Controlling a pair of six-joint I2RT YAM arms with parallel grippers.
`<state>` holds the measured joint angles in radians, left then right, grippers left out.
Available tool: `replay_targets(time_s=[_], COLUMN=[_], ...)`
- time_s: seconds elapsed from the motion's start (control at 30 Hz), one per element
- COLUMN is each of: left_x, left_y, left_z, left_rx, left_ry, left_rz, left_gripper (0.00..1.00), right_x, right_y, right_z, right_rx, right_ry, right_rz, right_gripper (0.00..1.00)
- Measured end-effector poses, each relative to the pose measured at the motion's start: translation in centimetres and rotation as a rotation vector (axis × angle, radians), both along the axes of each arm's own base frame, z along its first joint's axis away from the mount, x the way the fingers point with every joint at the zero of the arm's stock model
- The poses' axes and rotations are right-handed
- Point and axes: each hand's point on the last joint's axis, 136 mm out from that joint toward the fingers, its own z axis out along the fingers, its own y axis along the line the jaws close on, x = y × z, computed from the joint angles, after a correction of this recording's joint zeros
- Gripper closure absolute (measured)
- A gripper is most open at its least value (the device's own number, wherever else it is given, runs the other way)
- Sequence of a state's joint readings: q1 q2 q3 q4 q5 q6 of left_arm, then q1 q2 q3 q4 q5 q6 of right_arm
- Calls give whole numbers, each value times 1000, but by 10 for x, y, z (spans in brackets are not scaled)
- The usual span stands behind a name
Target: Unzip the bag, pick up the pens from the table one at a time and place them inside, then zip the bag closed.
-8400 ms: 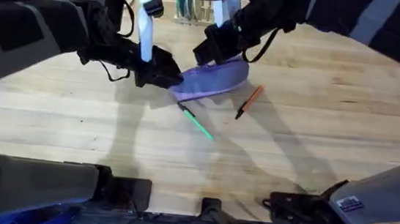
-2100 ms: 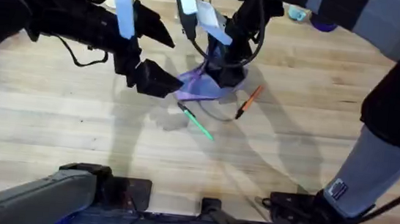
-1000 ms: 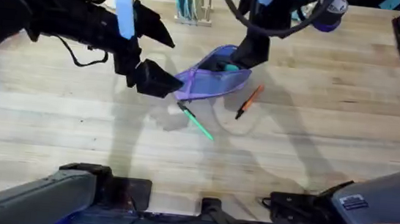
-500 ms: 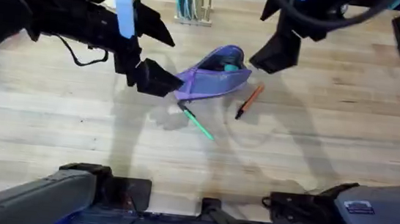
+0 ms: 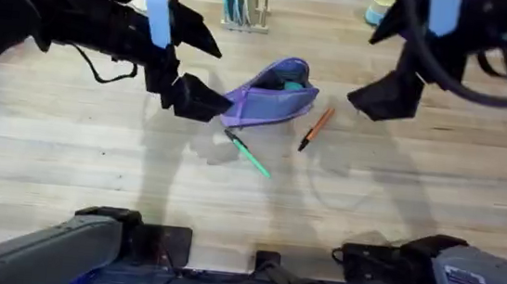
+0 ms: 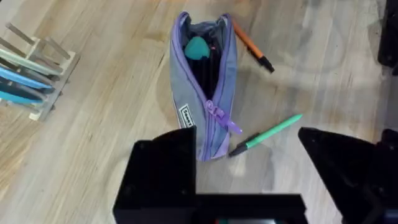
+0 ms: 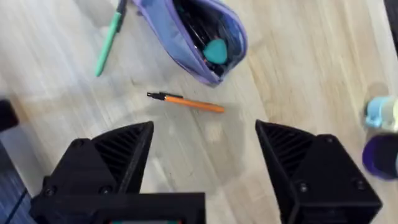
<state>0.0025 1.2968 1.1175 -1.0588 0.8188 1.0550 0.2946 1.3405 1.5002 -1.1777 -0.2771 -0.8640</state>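
Overhead, the left gripper (image 5: 203, 103) sits right at the near-left end of the bag (image 5: 272, 93), its black fingers spread wide with nothing between them; from its wrist camera one finger just overlaps that end of the bag (image 6: 204, 93) but I can't tell if it touches. The bag lies slantwise on the table (image 5: 435, 197), lavender with a grey-blue side panel, its zipper open along most of its length and gaping at the far end, where something teal shows inside. Just below its near end lies the green pen (image 5: 249, 154), black tip toward the bag. To the right, close beside the bag, is the orange pen (image 5: 315, 129), also slanted, black end nearest the arms' bases. Further right, the right gripper (image 5: 390, 97) hangs above the wood, well apart from the bag, fingers held wide and empty; its wrist camera looks down on the orange pen (image 7: 186, 102). The left arm reaches in from the upper left; the right arm comes from the upper right.
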Motion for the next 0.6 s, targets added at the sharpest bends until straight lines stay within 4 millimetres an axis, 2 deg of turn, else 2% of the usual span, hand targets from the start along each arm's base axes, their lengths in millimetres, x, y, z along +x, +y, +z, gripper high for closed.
replay_targets(time_s=[0.2, 0.4, 0.6], left_x=[0, 0, 0], left_y=[0, 0, 0], left_z=[0, 0, 0], left_rx=[0, 0, 0], left_ry=[0, 0, 0], left_rz=[0, 0, 0], left_gripper=[8, 8, 8], right_x=[-7, -8, 5], right_y=[-22, -25, -41], right_z=[-18, -38, -47], right_rx=[42, 103, 168], right_ry=[5, 87, 195], right_rz=[-149, -311, -714], right_gripper=[5, 5, 6])
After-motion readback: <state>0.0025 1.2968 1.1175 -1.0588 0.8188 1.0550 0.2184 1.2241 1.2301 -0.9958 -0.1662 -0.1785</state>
